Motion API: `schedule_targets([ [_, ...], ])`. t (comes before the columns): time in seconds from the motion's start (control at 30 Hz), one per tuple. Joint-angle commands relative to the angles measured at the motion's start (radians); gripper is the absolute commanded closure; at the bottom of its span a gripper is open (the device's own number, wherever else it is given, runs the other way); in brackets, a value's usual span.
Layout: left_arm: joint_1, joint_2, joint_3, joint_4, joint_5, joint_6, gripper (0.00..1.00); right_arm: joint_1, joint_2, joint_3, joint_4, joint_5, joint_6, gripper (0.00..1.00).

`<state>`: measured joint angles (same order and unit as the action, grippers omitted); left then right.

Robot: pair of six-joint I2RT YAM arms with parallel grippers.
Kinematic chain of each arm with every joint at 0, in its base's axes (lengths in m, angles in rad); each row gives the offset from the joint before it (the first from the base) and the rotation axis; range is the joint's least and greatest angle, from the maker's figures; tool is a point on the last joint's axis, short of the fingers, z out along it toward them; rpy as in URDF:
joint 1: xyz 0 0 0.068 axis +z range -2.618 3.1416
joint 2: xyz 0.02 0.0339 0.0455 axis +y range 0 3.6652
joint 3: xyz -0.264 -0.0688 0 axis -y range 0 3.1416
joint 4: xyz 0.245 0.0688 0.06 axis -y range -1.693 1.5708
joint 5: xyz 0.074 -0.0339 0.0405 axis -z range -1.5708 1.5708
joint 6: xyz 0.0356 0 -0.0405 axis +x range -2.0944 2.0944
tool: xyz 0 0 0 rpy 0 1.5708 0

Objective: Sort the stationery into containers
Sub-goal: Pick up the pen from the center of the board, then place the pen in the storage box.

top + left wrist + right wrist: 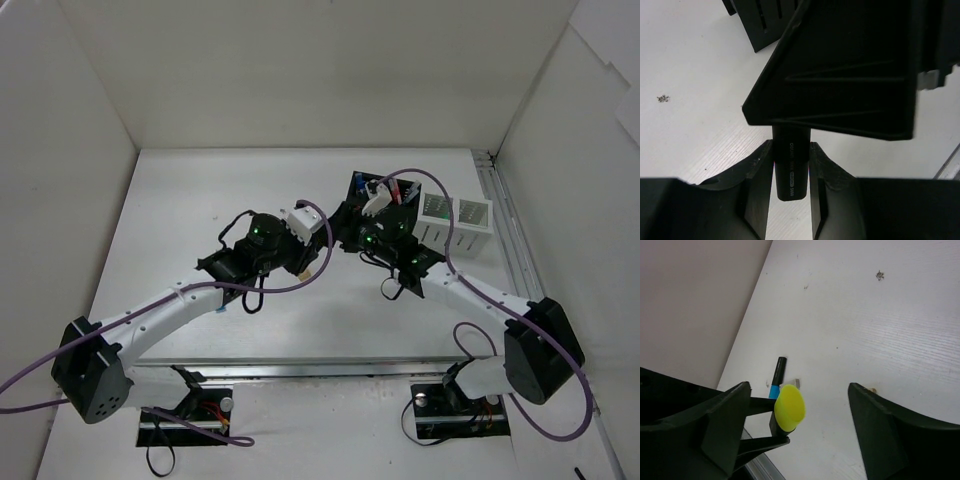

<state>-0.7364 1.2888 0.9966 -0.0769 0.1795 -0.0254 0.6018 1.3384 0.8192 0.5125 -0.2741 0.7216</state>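
Observation:
My left gripper (pixel 791 150) is shut on the black barrel of a yellow-capped highlighter (pixel 791 170). In the right wrist view its yellow cap (pixel 789 408) faces the camera, close to my left finger. My right gripper (pixel 799 390) is open wide around that end and does not touch it. One right finger shows as a big black wedge (pixel 840 75) in the left wrist view. Both grippers meet over mid-table (pixel 330 240). The black organizer (pixel 385 200) holds blue and red items. The white slatted organizer (pixel 455 222) stands to its right. A blue-banded highlighter (pixel 776 376) and a small eraser (pixel 796 383) lie on the table.
White walls close in the table on the left, back and right. A metal rail (pixel 500 220) runs along the right side. A small beige bit (pixel 308 270) lies below the left gripper. Purple cables loop over both arms.

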Motion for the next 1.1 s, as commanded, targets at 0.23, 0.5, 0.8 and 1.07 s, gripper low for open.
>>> schedule_targets([
  [0.23, -0.006, -0.029, 0.033, 0.114, -0.011, -0.008, 0.91, 0.044, 0.025, 0.06, 0.11, 0.065, 0.01, 0.87],
  [0.5, 0.023, -0.014, 0.045, 0.089, -0.175, -0.097, 0.01, -0.032, -0.073, 0.092, -0.035, 0.183, -0.132, 1.0],
  [0.8, 0.348, -0.137, -0.027, -0.206, -0.33, -0.456, 0.01, -0.276, -0.137, 0.236, -0.307, 0.61, -0.465, 1.0],
  [1.07, 0.595, -0.132, -0.142, -0.339, -0.281, -0.61, 0.01, -0.493, 0.039, 0.294, -0.261, 0.494, -0.502, 1.0],
])
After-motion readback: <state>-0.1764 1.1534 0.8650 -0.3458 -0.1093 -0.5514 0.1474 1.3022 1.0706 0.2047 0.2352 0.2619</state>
